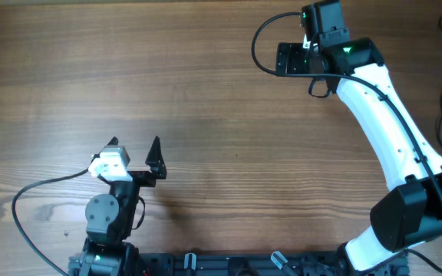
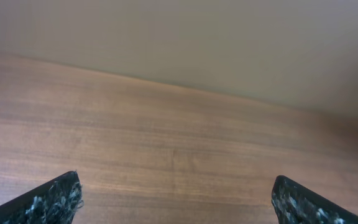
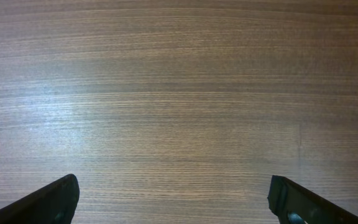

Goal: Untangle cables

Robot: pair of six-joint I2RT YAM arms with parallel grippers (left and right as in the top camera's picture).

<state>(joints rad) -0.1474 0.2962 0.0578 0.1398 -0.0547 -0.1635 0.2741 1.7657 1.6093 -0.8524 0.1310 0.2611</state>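
Thin black cords [image 1: 439,121] loop at the right edge of the overhead view, mostly cut off by the frame; no plug ends show. Neither wrist view shows any cable. My left gripper [image 1: 134,146] is open and empty near the front left of the table; in the left wrist view [image 2: 176,186] only bare wood lies between its fingertips. My right gripper [image 1: 282,57] is open and empty at the far side of the table, right of centre; the right wrist view [image 3: 173,186] shows only wood grain between its fingers.
The wooden table [image 1: 206,100] fills the views. A thicker black wire [image 1: 261,38] arcs from the right arm near its gripper, and another [image 1: 21,199] loops beside the left arm's base. A pale wall [image 2: 229,43] stands beyond the table's far edge.
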